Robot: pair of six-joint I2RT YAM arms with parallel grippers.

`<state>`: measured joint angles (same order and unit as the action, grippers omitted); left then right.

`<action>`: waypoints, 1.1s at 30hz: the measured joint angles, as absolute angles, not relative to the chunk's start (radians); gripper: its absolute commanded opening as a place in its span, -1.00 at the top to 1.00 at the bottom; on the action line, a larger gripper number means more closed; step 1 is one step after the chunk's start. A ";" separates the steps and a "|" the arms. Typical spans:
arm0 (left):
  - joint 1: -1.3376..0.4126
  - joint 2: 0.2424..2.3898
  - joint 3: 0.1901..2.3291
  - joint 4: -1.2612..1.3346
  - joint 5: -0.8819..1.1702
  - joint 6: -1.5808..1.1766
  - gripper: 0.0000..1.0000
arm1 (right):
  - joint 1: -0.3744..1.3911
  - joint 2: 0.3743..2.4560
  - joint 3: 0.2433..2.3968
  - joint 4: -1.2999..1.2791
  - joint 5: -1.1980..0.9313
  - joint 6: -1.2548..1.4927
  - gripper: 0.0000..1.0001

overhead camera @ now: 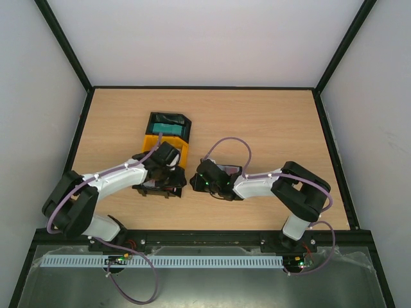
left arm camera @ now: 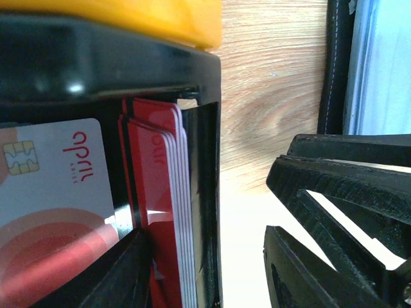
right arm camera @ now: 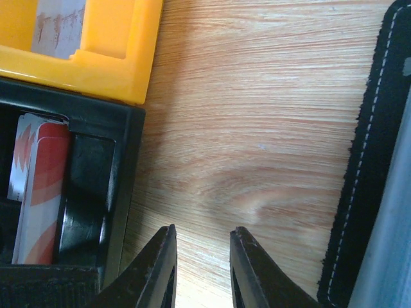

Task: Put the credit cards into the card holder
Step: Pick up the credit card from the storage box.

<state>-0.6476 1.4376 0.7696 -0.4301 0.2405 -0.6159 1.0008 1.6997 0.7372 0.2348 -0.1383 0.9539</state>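
Red-and-white credit cards stand on edge in a black tray, with a pale white-pink card beside them. My left gripper is open. One finger is inside the tray beside the red stack, the other is outside the tray wall. It also shows in the top view. The black card holder lies to the right, its stitched edge visible. My right gripper is open and empty over bare wood between the tray and the holder. Teal cards lie in the far tray.
A yellow tray sits between the near black tray and a far black tray holding the teal cards. The yellow tray also shows in the right wrist view. Black frame rails border the wooden table.
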 measured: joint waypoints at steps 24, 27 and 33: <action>-0.654 1.393 0.770 -0.444 0.250 -0.635 0.47 | 1.001 1.700 0.737 0.224 -0.131 0.954 0.53; -0.657 1.392 0.770 -0.452 0.248 -0.635 0.56 | 1.001 1.700 0.737 0.221 -0.131 0.953 0.53; -0.663 1.386 0.775 -0.482 0.223 -0.633 0.87 | 1.001 1.700 0.738 0.221 -0.131 0.953 0.53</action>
<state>-0.6632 1.3857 0.7753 -0.4816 0.2230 -0.6327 1.0008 1.6997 0.7376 0.2211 -0.1314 0.9535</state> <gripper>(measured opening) 0.129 0.238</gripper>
